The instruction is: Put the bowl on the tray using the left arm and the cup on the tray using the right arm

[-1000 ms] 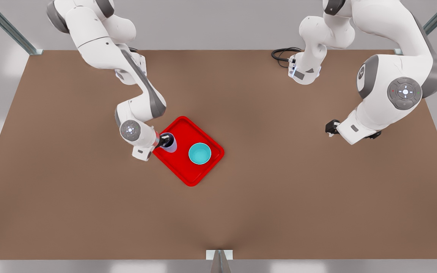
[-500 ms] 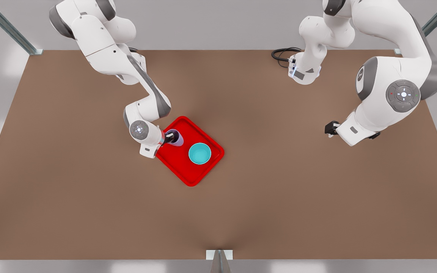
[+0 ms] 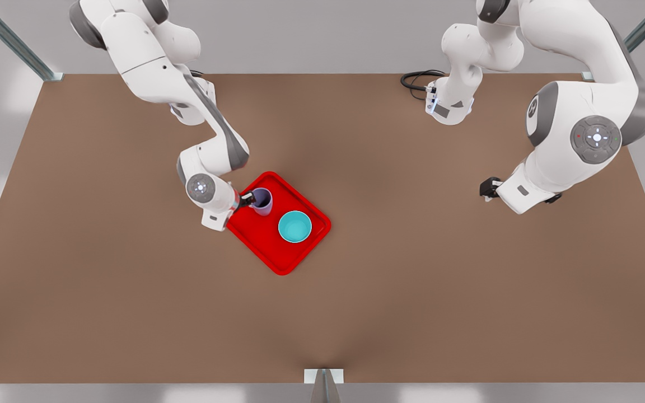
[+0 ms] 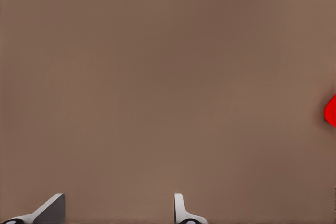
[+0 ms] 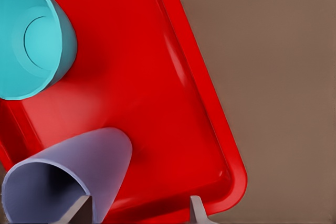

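Cup (image 3: pixel 261 201) stands on tray (image 3: pixel 269 246) w/ bowl (image 3: pixel 294 226) beside it. Right end effector (image 3: pixel 247 197) released, fingers spread, one inside cup rim. Left end effector (image 3: pixel 489 188) released, waits over counter (image 3: pixel 356 308), well apart.

Two white jointed arms, grey joint covers. Round grey caps with small lit white dots on the wrists. Right arm (image 3: pixel 210 162) has a red-tinted wrist band just behind its black claw; left arm (image 3: pixel 574 134) plain white wrist (black claw too). Fingertips (image 4: pixel 181 211) pale grey.
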### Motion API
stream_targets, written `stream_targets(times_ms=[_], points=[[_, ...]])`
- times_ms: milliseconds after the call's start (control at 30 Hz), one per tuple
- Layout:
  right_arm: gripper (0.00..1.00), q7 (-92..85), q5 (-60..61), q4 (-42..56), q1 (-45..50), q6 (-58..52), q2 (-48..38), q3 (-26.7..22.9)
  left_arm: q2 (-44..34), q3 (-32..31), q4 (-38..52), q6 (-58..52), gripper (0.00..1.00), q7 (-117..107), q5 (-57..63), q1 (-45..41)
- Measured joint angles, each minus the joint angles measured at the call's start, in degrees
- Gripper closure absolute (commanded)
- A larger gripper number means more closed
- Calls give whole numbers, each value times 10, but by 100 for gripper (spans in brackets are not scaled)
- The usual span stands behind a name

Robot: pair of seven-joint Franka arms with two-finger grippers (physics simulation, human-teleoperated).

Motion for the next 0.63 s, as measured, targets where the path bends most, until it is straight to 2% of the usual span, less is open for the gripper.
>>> stream_targets(times_ms=[67,100,167,233,267,300,467,633], points=[[9,-1,-1,54,-30,-62,-19,-8,-1,-1,0,0,0,-3,0,0],[0,0,-2,84,-49,-90,-28,-16,-2,-1,0,1,0,-4,0,0],[0,6,-7,154,-52,-134,-44,-70,-2,-2,0,0,0,-4,-1,0],[0,15,-10,290,-52,-261,-26,-152,0,-2,0,1,0,-2,-2,-1],[0,16,-22,335,-51,-292,-25,-194,0,-2,0,1,0,-1,-3,-1],[0,16,-36,354,-57,-302,-25,-207,1,-2,0,1,0,-2,-3,-1],[0,11,-27,373,-89,-366,-37,-210,1,-3,1,1,0,-2,-4,-2],[0,17,-6,367,-84,-354,-29,-206,1,-2,1,1,0,-2,-3,-3]])
